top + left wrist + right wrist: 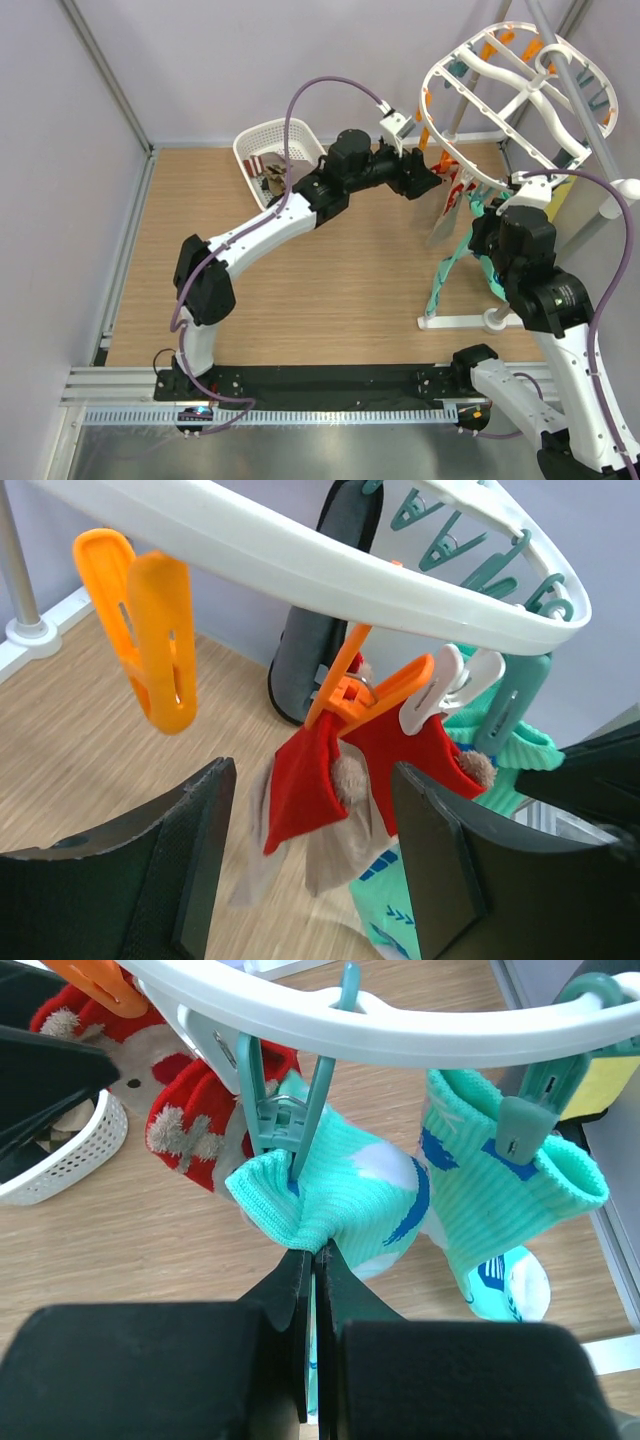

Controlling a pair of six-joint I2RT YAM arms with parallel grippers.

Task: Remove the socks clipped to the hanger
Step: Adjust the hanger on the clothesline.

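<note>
While the big white hanger (300,565) hangs over me, socks are clipped on it. My left claw (315,770) stands wide apart around the red sock (305,790). My right claw (315,1255) is squeezed together, I think on the teal sock (340,1195) under its teal peg (290,1110). Next I should open my right claw and close my left one on the red sock.

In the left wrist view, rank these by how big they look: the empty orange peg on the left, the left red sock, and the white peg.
1. orange peg, though it hangs nearest the camera, so its size may mislead.
2. left red sock, close behind.
3. white peg, clearly smallest.
</note>
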